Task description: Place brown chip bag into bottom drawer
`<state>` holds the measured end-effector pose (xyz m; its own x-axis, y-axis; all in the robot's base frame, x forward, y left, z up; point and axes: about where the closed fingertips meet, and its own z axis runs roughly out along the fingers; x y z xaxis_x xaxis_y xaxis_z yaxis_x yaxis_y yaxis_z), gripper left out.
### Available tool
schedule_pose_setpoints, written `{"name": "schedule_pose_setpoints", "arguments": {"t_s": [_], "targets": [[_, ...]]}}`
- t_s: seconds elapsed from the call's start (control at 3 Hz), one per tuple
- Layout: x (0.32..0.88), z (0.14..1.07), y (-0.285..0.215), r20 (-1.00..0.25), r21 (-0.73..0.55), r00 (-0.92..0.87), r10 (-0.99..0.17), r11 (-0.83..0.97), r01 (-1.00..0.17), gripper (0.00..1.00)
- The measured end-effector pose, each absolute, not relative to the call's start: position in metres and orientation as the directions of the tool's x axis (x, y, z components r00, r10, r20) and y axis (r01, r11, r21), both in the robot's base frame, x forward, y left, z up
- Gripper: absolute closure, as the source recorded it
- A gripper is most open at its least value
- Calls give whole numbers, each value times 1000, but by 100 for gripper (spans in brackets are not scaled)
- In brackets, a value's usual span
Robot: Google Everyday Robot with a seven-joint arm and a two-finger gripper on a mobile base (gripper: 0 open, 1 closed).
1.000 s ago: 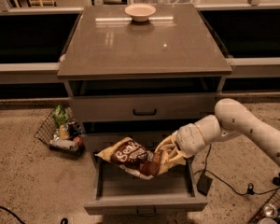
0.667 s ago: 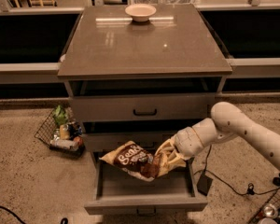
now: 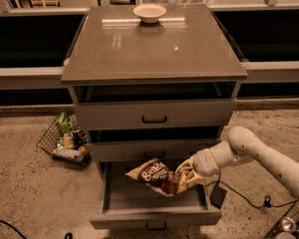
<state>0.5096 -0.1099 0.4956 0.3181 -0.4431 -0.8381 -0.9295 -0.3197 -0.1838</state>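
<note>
The brown chip bag (image 3: 157, 176) is tan-yellow with a dark brown panel and white script. It hangs tilted over the open bottom drawer (image 3: 157, 215), its left end higher. My gripper (image 3: 188, 176) comes in from the right on a pale arm and is shut on the bag's right end, just above the drawer's inside. The bottom drawer is pulled out toward the camera, with its flat front and small dark handle at the lower edge. The two drawers above it are pushed in.
A small pale bowl (image 3: 149, 12) sits at the back of the cabinet top (image 3: 154, 46). A wire basket (image 3: 65, 142) of packets lies on the floor to the left. A black cable (image 3: 239, 198) runs on the floor to the right, and a can (image 3: 287, 224) lies at the lower right.
The gripper and the bag have moved a little lower and further right over the open bottom drawer. The grip on the bag is unchanged.
</note>
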Motion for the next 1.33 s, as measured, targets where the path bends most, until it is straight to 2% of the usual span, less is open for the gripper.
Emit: {"name": "schedule_pose_setpoints", "arguments": {"t_s": [0.33,0.67,1.33], "targets": [[539,430,-135,-845,-217,305,-439,-240,-946,100],[541,417,-133,-843,-215,302,-445,-237,-948,100],[579,328,-138,-834,-229,275,-479,-153,-961,100]]}}
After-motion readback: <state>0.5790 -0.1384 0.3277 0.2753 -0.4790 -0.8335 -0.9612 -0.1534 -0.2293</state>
